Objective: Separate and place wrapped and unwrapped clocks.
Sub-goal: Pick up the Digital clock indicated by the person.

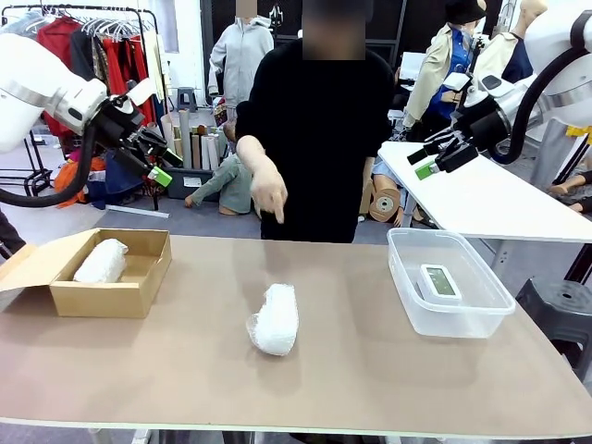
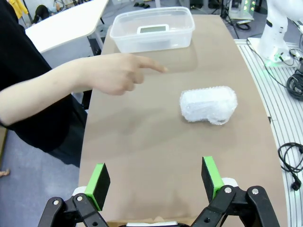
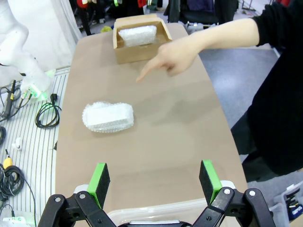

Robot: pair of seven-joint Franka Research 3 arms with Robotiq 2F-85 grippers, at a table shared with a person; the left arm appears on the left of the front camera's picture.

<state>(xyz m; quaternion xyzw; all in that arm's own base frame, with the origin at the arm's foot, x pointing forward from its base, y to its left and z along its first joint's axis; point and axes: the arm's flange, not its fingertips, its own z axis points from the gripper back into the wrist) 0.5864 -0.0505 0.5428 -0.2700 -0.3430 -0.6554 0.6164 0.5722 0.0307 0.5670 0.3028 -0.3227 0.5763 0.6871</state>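
left tool (image 1: 165,166) and right tool (image 1: 421,160) hang high at either side of the surface (image 1: 388,379). both have jaws spread wide with nothing between the green pads, and neither touches anything.

loose bundle (image 1: 275,320) lies on its side near the middle of the surface, well apart from both containers, long axis running roughly away from the robot. it's crinkly white wrap, and the near end looks flared and loose. my read: light, with a soft skin over a hard core. the wrap will squash and may slide under the pads. best hold is across the short width at the middle, not on the loose end, closing far enough to feel the core.

farther back on the left is an open cardboard box (image 1: 102,301), flap folded out, with the boxed bundle (image 1: 100,262) lying inside toward its left part. farther back on the right, a clear tub (image 1: 467,322) holds the clock (image 1: 438,281) flat on the bottom, screen up. the clock looks rigid, smooth and small, and already sorted by my judgement.

so wrapped goes in the box and bare in the tub. the loose bundle looks like the one piece left, probably a job for the left tool since the box is on that side.

at the far side the person's hand (image 1: 268,190) points an index finger down toward the loose bundle, above the surface and not touching it. it could sit in the approach path.
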